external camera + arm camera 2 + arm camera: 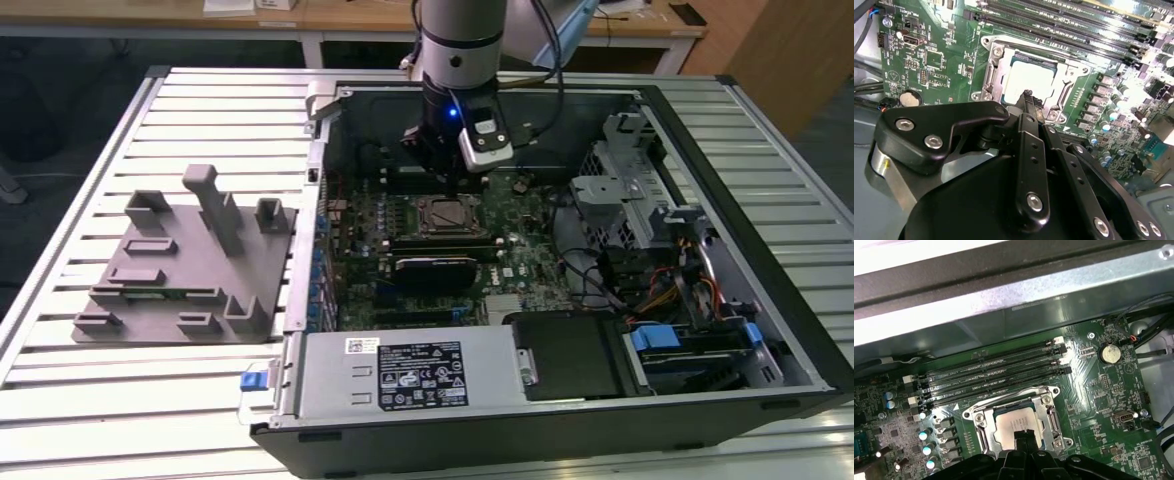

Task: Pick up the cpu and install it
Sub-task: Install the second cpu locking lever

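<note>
My tool (1026,95) hangs inside the open computer case (747,400), fingertips pressed together and holding nothing, just over the cpu (1029,80). In both wrist views the cpu (1016,422), a flat square with a dull silver top, lies seated in the metal-framed socket (1051,412) below four dark memory slots (989,377). The exterior view adds the grey plastic fixture (187,270) at frame left on the ribbed tabletop (160,400).

Robotics lab or workshop: opened computer case (561,300) on slatted metal surface (160,120), grey fixture block (187,270) at left, wooden benches (334,15) behind.
</note>
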